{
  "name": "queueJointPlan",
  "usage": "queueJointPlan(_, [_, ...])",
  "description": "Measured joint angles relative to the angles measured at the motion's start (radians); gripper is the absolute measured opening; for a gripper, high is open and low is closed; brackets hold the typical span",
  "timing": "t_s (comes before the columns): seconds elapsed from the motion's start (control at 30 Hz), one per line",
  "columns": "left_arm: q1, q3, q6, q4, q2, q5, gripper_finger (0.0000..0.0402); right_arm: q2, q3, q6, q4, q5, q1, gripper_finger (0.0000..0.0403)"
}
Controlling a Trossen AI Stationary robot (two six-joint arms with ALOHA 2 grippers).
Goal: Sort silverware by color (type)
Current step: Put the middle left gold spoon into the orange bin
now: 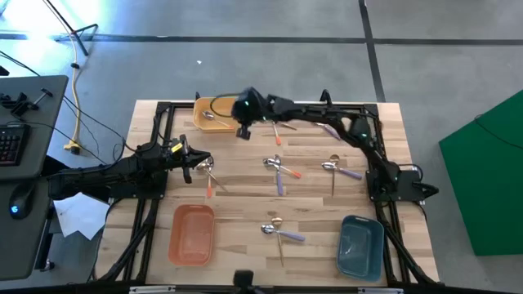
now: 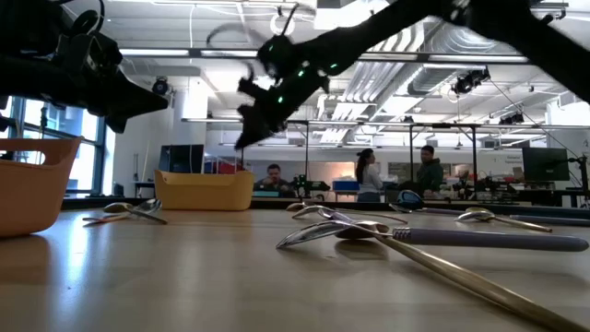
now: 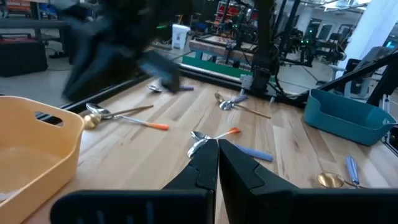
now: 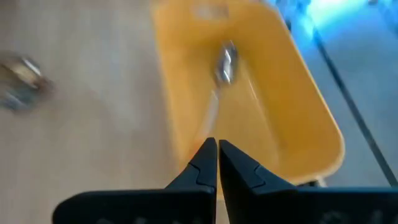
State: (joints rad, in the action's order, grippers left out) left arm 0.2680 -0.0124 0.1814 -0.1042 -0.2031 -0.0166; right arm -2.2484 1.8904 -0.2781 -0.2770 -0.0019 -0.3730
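While the right tool (image 1: 243, 131), fingers together, hangs beside the yellow bin (image 1: 214, 113) with a silver spoon (image 4: 222, 65) in it, the left tool (image 1: 189, 170), also together, hovers by spoons (image 1: 282, 169) scattered across the worktop (image 1: 245, 204).

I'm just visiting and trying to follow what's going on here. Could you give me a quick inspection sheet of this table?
Surface: wooden table, dark frame.
Job's things: spoons scattered mid-table; one spoon in the yellow bin.
Clutter: orange bin, teal bin.
Grippers: right gripper shut, over the yellow bin; left gripper shut, at the table's left edge.
Cables: yellow cable on the floor.
Surroundings: keyboard, mouse, paper; people in the background.
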Motion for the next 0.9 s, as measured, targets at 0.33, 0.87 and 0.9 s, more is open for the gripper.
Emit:
queueJointPlan(0.33, [0.000,0.000,0.000,0.000,0.000,0.000,0.0005,0.449,-0.822,0.278,0.665,0.209,0.146,0.0000])
queueJointPlan(0.87, [-0.001,-0.060,-0.046,-0.019,-0.106,-0.027,0.0005,0.801,-1.513,0.430,1.170,0.375,0.295,0.0000])
queueJointPlan(0.9, [-0.001,-0.073,-0.057,-0.023,-0.131,-0.032,0.0005,0.805,-1.540,0.422,1.224,0.372,0.290,0.0000])
